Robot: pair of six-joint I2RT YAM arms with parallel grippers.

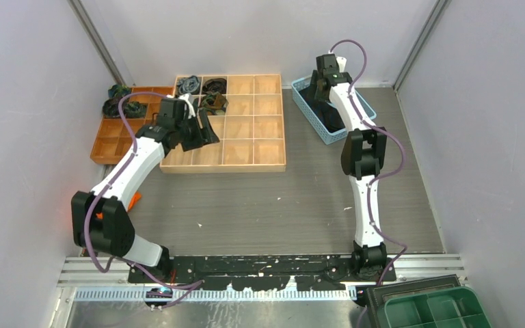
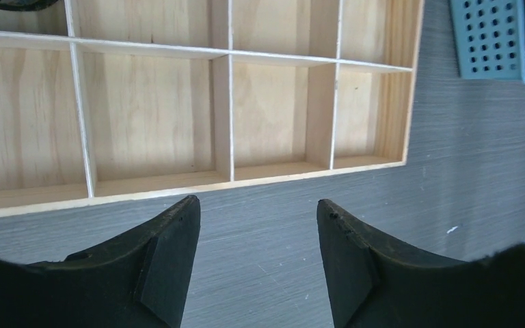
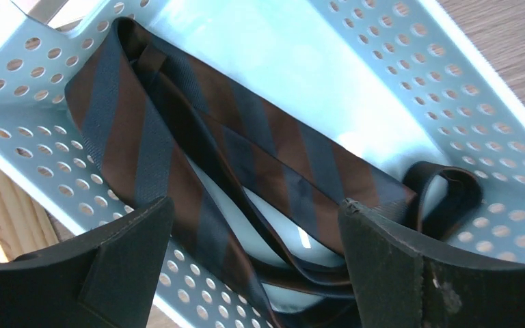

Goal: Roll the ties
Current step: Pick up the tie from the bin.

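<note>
Striped tie (image 3: 260, 157): brown/navy, loose, unrolled, lying in blue basket (image 3: 451, 82), upper right of overhead view.
Rolled ties (image 1: 190, 85): three, in upper-left cells of wooden tray (image 1: 253, 147); further coils (image 1: 124, 108) in orange tray (image 1: 109, 140), far left.
R gripper (image 3: 256, 205): over basket, jaws wide, holding nothing.
L gripper (image 2: 256, 205): over wooden tray's front cells, jaws wide, empty.

Robot lab, grey enclosure walls (image 1: 260, 34)
</note>
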